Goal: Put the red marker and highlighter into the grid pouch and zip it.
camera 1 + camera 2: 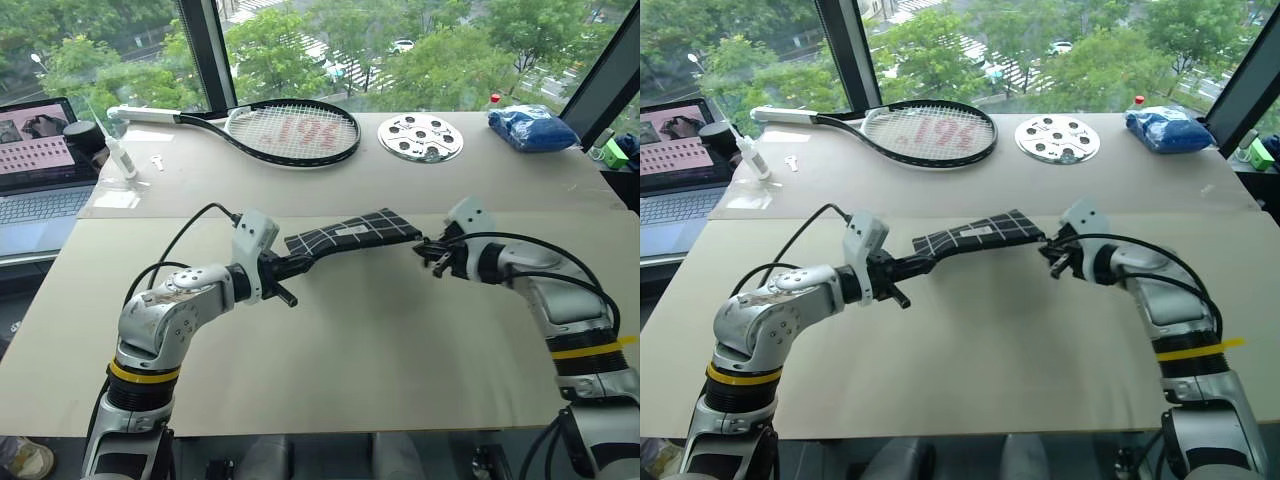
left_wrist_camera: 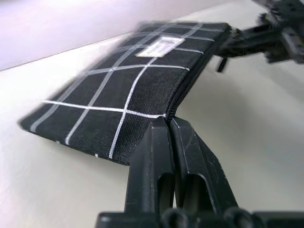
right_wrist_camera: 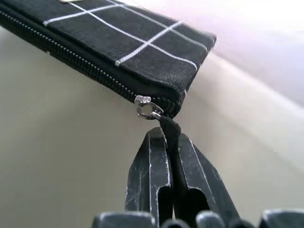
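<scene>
One pouch (image 1: 352, 233), black with white grid lines, with one white label (image 2: 157, 47) and one zipper strap (image 3: 170, 129). Two pincers: the left pincer (image 2: 169, 124) and the right pincer (image 3: 172, 138). On the bench (image 1: 330, 350): one racket (image 1: 262, 128), one round white disc (image 1: 421, 137) with holes, one blue bag (image 1: 532, 128), one laptop (image 1: 40, 170) and one small white bottle (image 1: 119, 155).
</scene>
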Motion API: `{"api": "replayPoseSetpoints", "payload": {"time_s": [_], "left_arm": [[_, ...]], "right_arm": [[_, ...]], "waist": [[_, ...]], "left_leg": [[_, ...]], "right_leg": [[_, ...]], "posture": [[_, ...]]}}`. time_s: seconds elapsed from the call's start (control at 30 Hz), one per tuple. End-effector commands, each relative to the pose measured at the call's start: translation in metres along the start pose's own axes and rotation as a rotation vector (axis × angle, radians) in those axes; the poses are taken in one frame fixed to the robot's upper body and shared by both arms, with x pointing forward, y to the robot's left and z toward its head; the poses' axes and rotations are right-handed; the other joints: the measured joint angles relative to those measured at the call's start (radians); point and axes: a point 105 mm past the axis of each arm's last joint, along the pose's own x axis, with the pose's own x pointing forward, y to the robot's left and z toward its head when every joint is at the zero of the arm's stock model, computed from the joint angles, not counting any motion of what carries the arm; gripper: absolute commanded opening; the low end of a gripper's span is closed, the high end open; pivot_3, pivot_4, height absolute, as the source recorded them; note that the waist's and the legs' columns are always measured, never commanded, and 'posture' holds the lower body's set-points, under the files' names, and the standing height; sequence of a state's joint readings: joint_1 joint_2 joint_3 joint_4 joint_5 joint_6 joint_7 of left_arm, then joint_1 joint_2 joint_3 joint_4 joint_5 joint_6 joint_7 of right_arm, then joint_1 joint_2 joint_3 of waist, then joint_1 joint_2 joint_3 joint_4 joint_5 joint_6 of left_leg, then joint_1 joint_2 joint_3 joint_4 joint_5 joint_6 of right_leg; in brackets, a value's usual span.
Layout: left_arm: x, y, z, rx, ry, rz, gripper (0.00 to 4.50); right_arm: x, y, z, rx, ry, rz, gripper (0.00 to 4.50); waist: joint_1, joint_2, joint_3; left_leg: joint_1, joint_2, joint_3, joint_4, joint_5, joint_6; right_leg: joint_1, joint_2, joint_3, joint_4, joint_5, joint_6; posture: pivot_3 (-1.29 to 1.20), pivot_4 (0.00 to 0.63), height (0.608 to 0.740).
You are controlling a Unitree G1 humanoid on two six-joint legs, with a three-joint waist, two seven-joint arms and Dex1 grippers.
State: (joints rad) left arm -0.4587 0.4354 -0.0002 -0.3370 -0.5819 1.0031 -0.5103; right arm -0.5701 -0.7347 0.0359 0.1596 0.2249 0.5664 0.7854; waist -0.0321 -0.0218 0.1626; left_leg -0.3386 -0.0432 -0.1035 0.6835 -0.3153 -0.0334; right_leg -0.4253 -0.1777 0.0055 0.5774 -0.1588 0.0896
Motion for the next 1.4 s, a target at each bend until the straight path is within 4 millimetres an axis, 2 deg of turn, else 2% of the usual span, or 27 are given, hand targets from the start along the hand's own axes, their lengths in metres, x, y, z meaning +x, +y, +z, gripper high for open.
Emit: {"api": "replayPoseSetpoints", "payload": {"time_s": [0.03, 0.1, 0.2, 0.3, 0.33, 0.43, 0.67, 0.77, 0.9, 0.97, 1.0, 1.03, 1.1, 1.2, 1.27, 1.33, 1.4], "left_arm": [[-0.007, 0.004, 0.013, 0.047, -0.056, 0.024, 0.00], [-0.005, 0.004, 0.011, 0.067, -0.051, 0.018, 0.00], [-0.003, 0.002, 0.010, 0.078, -0.049, 0.008, 0.00], [-0.003, 0.000, 0.012, 0.098, -0.057, -0.013, 0.00], [-0.003, -0.002, 0.013, 0.109, -0.062, -0.024, 0.00], [-0.002, -0.007, 0.015, 0.148, -0.076, -0.066, 0.00], [0.007, -0.010, -0.002, 0.187, -0.003, -0.128, 0.00], [0.008, -0.016, -0.014, 0.167, 0.049, -0.174, 0.88], [0.010, -0.031, -0.029, 0.181, 0.116, -0.250, 2.39], [0.009, -0.041, -0.031, 0.174, 0.133, -0.301, 3.05], [0.008, -0.044, -0.031, 0.172, 0.140, -0.320, 3.52], [0.007, -0.044, -0.031, 0.175, 0.139, -0.321, 3.74], [0.006, -0.035, -0.024, 0.175, 0.107, -0.274, 4.46], [-0.004, -0.015, 0.003, 0.121, -0.030, -0.188, 4.46], [-0.021, 0.001, 0.022, 0.027, -0.150, -0.138, 4.46], [-0.037, 0.017, 0.029, -0.034, -0.226, -0.077, 4.46], [-0.053, 0.037, 0.024, -0.075, -0.255, 0.039, 4.46]], "right_arm": [[-0.022, -0.022, -0.004, 0.042, -0.024, -0.044, 1.56], [-0.021, -0.007, -0.010, 0.059, -0.016, 0.032, 2.25], [-0.019, 0.016, -0.009, 0.093, -0.045, 0.127, 3.21], [-0.030, 0.025, -0.007, 0.156, -0.081, 0.198, 4.29], [-0.039, 0.027, -0.005, 0.198, -0.106, 0.238, 4.49], [-0.065, 0.029, 0.001, 0.271, -0.152, 0.313, 4.49], [-0.105, 0.014, 0.009, 0.227, -0.187, 0.264, 4.49], [-0.111, 0.017, 0.007, 0.211, -0.191, 0.261, 4.50], [-0.108, 0.018, 0.002, 0.209, -0.177, 0.234, 4.50], [-0.104, 0.020, 0.001, 0.203, -0.170, 0.232, 4.50], [-0.102, 0.022, 0.001, 0.201, -0.168, 0.233, 4.50], [-0.101, 0.022, 0.001, 0.199, -0.168, 0.233, 4.50], [-0.100, 0.022, 0.001, 0.198, -0.168, 0.232, 4.50], [-0.101, 0.015, 0.004, 0.197, -0.183, 0.208, 4.50], [-0.103, 0.011, 0.006, 0.196, -0.198, 0.189, 4.50], [-0.104, 0.009, 0.007, 0.190, -0.209, 0.177, 4.50], [-0.104, 0.008, 0.006, 0.189, -0.212, 0.170, 4.50]], "waist": [[0.001, 0.000, 0.000], [0.000, 0.000, 0.000], [-0.006, 0.000, 0.000], [-0.004, 0.000, 0.000], [-0.003, 0.000, 0.000], [0.015, 0.000, 0.000], [0.021, 0.000, 0.000], [0.019, 0.000, 0.000], [0.017, 0.000, 0.000], [0.018, 0.000, 0.000], [0.019, 0.000, 0.000], [0.019, 0.000, 0.000], [0.019, 0.000, 0.000], [0.018, 0.000, 0.000], [0.017, 0.000, 0.000], [0.017, 0.000, 0.000], [0.014, 0.000, 0.000]], "left_leg": [[0.000, 0.000, 0.000, 0.000, 0.000, 0.000], [0.000, 0.000, 0.000, 0.000, 0.000, 0.000], [0.000, 0.000, 0.000, 0.000, 0.000, 0.000], [0.000, 0.000, 0.001, 0.000, 0.000, 0.000], [0.000, 0.000, 0.001, 0.000, 0.000, 0.000], [0.000, 0.000, 0.000, 0.001, 0.000, 0.001], [0.001, 0.000, 0.001, 0.001, -0.004, 0.007], [0.001, 0.000, 0.001, 0.001, -0.004, 0.007], [0.001, 0.000, 0.002, 0.001, -0.004, 0.007], [0.001, 0.000, 0.002, 0.001, -0.004, 0.007], [0.001, 0.000, 0.002, 0.001, -0.004, 0.007], [0.001, 0.000, 0.002, 0.001, -0.004, 0.007], [0.001, 0.000, 0.002, 0.001, -0.004, 0.007], [0.001, 0.000, 0.002, 0.001, -0.004, 0.007], [0.001, 0.000, 0.002, 0.001, -0.004, 0.007], [0.001, 0.000, 0.002, 0.001, -0.004, 0.007], [0.002, 0.000, 0.002, 0.001, -0.004, 0.007]], "right_leg": [[0.000, 0.000, 0.000, 0.000, 0.000, 0.000], [0.000, 0.000, 0.000, 0.000, 0.000, 0.000], [0.001, 0.000, 0.000, 0.000, 0.000, 0.000], [0.001, 0.000, 0.001, 0.000, 0.000, 0.000], [0.001, 0.000, 0.001, 0.000, 0.000, 0.000], [0.001, 0.000, 0.001, 0.000, 0.000, 0.000], [0.002, 0.000, 0.001, 0.000, 0.000, 0.001], [0.002, 0.000, 0.001, 0.000, 0.000, 0.001], [0.002, 0.000, 0.002, 0.000, 0.000, 0.001], [0.002, 0.000, 0.003, 0.001, 0.000, 0.001], [0.002, 0.000, 0.003, 0.001, 0.000, 0.001], [0.002, 0.000, 0.003, 0.001, 0.000, 0.001], [0.002, 0.000, 0.003, 0.001, 0.000, 0.001], [0.002, 0.000, 0.003, 0.001, 0.000, 0.001], [0.002, 0.000, 0.003, 0.001, 0.000, 0.001], [0.002, 0.000, 0.003, 0.001, 0.000, 0.001], [0.002, 0.000, 0.003, 0.001, 0.000, 0.001]], "posture": [[0.00, 0.150, 0.740], [0.00, 0.150, 0.740], [0.00, 0.150, 0.740], [0.00, 0.150, 0.740], [0.00, 0.150, 0.740], [0.00, 0.150, 0.740], [0.00, 0.150, 0.740], [0.00, 0.150, 0.740], [0.00, 0.150, 0.740], [0.00, 0.150, 0.740], [0.00, 0.150, 0.740], [0.00, 0.150, 0.740], [0.00, 0.150, 0.740], [0.00, 0.150, 0.740], [0.00, 0.150, 0.740], [0.00, 0.150, 0.740], [0.00, 0.150, 0.740]]}}
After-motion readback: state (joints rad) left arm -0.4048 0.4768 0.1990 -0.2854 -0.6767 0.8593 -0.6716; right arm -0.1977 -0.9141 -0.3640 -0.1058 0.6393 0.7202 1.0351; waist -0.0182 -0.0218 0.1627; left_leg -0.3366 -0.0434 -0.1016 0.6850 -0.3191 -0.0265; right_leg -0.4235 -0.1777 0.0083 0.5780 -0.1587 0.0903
